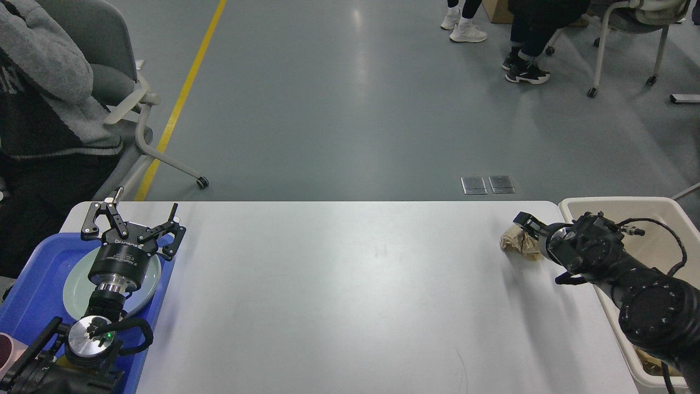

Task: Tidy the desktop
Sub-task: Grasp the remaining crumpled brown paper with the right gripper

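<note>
Head view: paper wad (pixel 518 242) at desktop (pixel 350 295) far-right edge, near right gripper (pixel 526 223); its jaw state unclear. Bin (pixel 612 207) just right. Left gripper (pixel 134 221) spread wide, empty, far-left corner.

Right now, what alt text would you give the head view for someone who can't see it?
A robot's right gripper hovers by crumpled brown paper on a white desktop, beside a beige bin. Its left gripper, open, hovers over a plate in a blue tray.

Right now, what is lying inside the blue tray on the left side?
In the blue tray lies a pale green plate, and a pale pink item shows at its near edge. The left arm hides much of the plate, so anything on it cannot be seen.
</note>
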